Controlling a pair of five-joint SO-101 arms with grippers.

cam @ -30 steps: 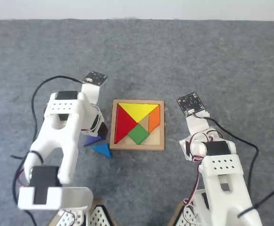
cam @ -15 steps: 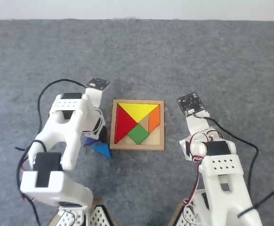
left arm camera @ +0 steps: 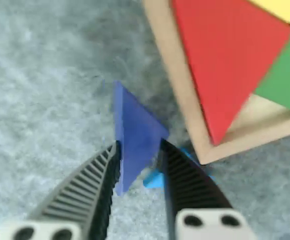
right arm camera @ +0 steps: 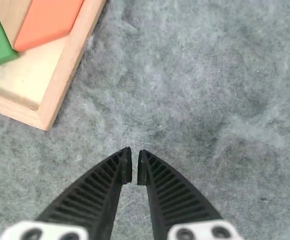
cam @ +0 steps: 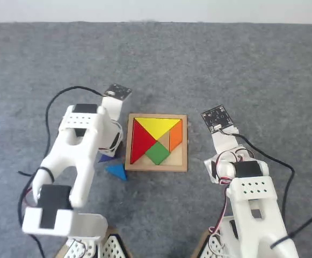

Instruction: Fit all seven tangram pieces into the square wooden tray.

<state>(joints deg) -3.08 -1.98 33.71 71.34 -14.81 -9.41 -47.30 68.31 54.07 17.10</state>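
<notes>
Tray (cam: 156,167) sits mid-desk (cam: 225,70) with five pieces in it: red triangle (cam: 140,141) at the 9 o'clock side, yellow triangle (cam: 157,127) along 12, green square (cam: 157,153) down at 6, orange piece (cam: 175,137) at 3 and a small wood-coloured triangle between those two, with bare wood showing around the 5 o'clock corner. Left claw (left arm camera: 139,145) is pinching the dark blue piece (left arm camera: 135,135), one finger on each side of it, just off the tray's 8 o'clock corner. Light blue triangle (cam: 116,171) lies flat on the desk right beside that, also around 8 o'clock from the tray. Right claw (right arm camera: 133,162) is over bare desk off the tray's 4 o'clock corner, tips pressed nearly together with nothing between them.
</notes>
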